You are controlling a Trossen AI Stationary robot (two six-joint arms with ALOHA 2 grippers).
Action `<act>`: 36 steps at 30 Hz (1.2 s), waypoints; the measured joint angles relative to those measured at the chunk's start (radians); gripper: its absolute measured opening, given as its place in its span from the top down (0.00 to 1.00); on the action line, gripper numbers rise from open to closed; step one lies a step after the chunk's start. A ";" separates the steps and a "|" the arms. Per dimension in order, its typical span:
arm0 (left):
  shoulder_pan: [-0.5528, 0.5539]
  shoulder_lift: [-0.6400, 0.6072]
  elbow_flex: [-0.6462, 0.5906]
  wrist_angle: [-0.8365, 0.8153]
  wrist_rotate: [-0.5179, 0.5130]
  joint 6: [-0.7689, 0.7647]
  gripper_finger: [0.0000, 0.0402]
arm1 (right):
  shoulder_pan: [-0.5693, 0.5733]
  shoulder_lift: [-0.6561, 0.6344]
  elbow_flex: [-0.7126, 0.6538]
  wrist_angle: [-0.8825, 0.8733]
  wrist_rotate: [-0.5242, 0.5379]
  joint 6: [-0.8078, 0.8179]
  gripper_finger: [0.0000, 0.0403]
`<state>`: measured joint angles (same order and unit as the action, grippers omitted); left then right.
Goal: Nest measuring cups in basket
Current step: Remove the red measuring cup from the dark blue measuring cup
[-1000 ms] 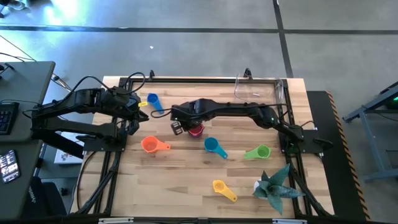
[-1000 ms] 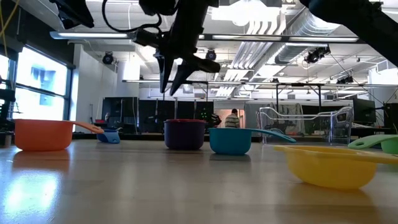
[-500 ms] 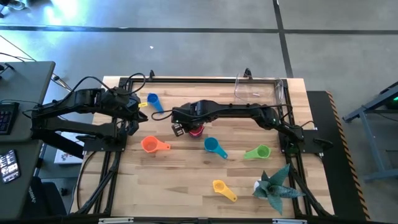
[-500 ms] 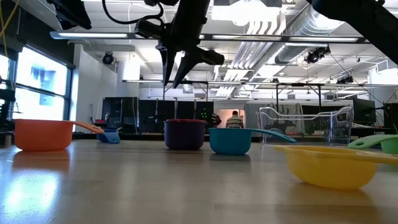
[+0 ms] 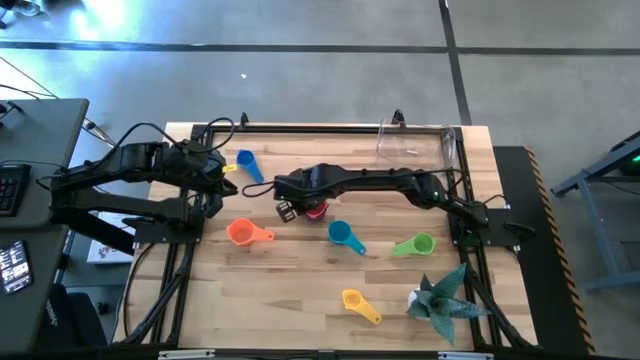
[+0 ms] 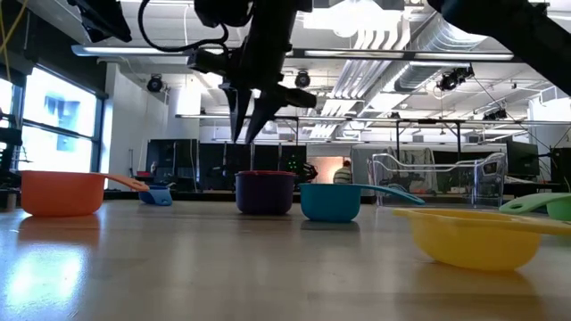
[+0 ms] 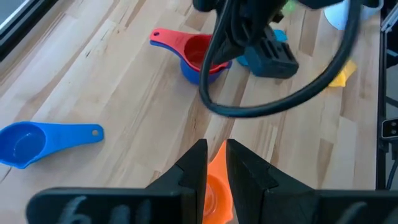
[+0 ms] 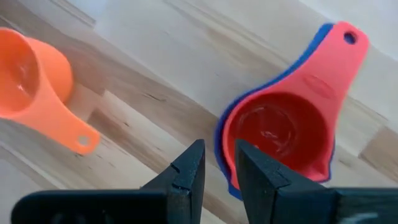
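Red cup [image 8: 283,134] nested in purple [image 8: 225,163], surface centre. Basket [image 5: 418,146] at 1 o'clock holds no cups; five loose. Right hand [image 8: 217,163] hovering above pair, nearly pressed together, pinching nothing. Left hand [image 7: 216,163] similar, 10 o'clock.

You will find no legible text, label, brand, number or sign in any view. The red cup [image 8: 280,134], just ahead of the right gripper [image 8: 219,167], carries a faint raised mark on its handle, but you cannot read it. The left wrist housing, just behind the left gripper [image 7: 216,163], shows pale blurred strokes that do not resolve into characters. The dark screen [image 5: 12,263] beyond the table edge on the left arm's side, well apart from both claws, shows rows of white marks too small to read.
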<state>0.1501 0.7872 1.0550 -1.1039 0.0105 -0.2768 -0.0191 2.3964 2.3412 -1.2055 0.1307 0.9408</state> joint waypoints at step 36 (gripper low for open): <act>0.000 0.000 0.000 0.000 0.000 0.000 0.88 | 0.000 0.080 -0.001 -0.009 -0.029 -0.025 0.81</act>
<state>0.1501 0.7869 1.0550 -1.1036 0.0103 -0.2768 -0.0193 2.4763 2.3402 -1.2148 0.1013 0.9154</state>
